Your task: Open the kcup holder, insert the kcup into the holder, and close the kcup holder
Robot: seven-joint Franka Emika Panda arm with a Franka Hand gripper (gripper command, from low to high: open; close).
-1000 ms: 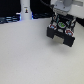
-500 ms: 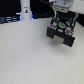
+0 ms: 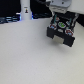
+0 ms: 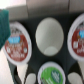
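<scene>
Kcup (image 4: 50, 76) sits in a round slot of the slid-out tray (image 4: 65, 55), green top up, white rim showing; in the exterior view a green dot (image 3: 62, 23) marks it on the black holder (image 3: 62, 31) at that view's upper right. Judged step: pod seated, so closing the holder comes next; push squarely on the tray front, low and centred, so it slides straight without lifting the box. Beside the kcup, an empty pale slot (image 4: 49, 35); two red-and-white-topped pods (image 4: 17, 42) flank that slot. Gripper (image 3: 61, 11) hangs directly above the tray; whether its fingers are apart or together cannot be told. White post (image 3: 25, 10) stands well apart.
</scene>
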